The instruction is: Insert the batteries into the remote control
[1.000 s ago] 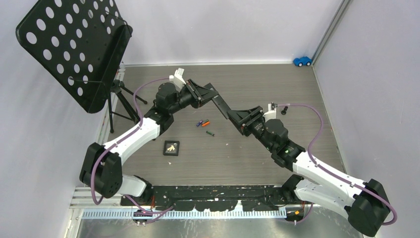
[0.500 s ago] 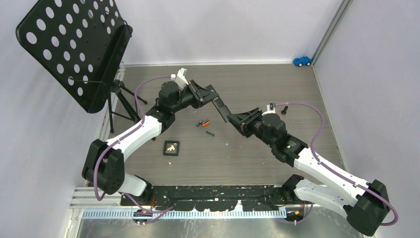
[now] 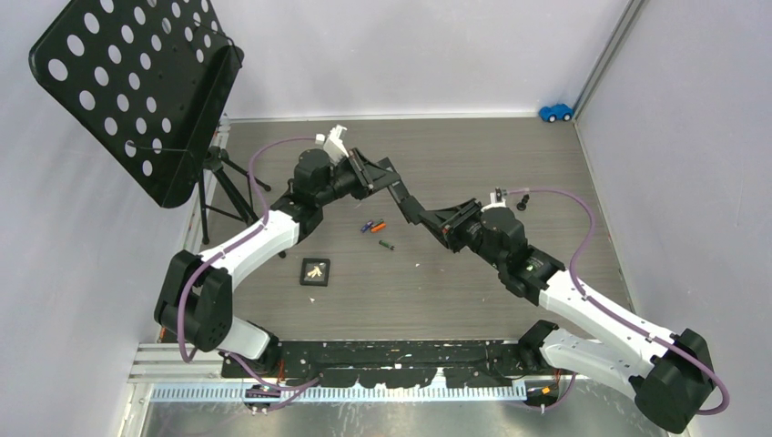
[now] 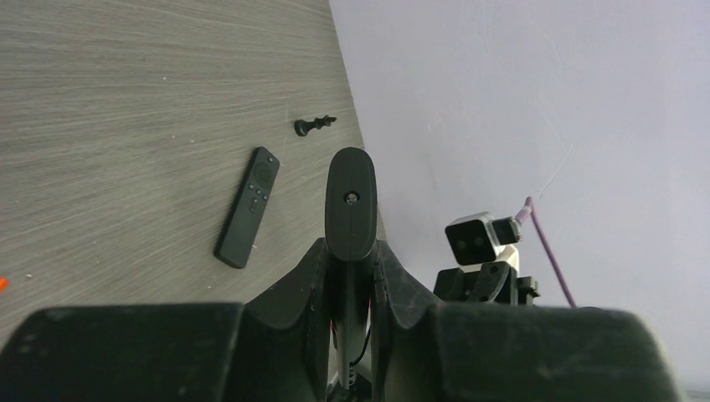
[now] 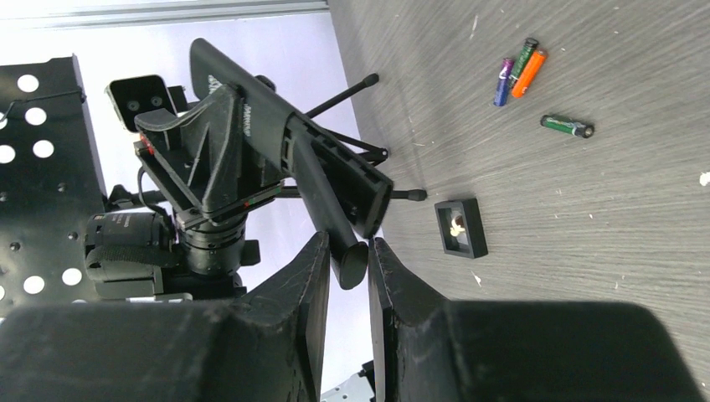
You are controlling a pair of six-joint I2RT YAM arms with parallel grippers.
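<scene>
Closing further, the right hand (image 5: 347, 244) flanks the tip of the held remote (image 5: 335, 230), contact hard to judge; left hand (image 4: 350, 251) clamps that remote; four batteries (image 5: 521, 69) upper right; second remote (image 4: 247, 219) on tabletop (image 4: 126, 126).

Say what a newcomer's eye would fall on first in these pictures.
A black remote hangs above mid-table, bridged between the two arms: the left gripper is shut on one end, and the right gripper flanks the other. Below it lie the small coloured batteries, and a big perforated black stand looms at the far left.
</scene>
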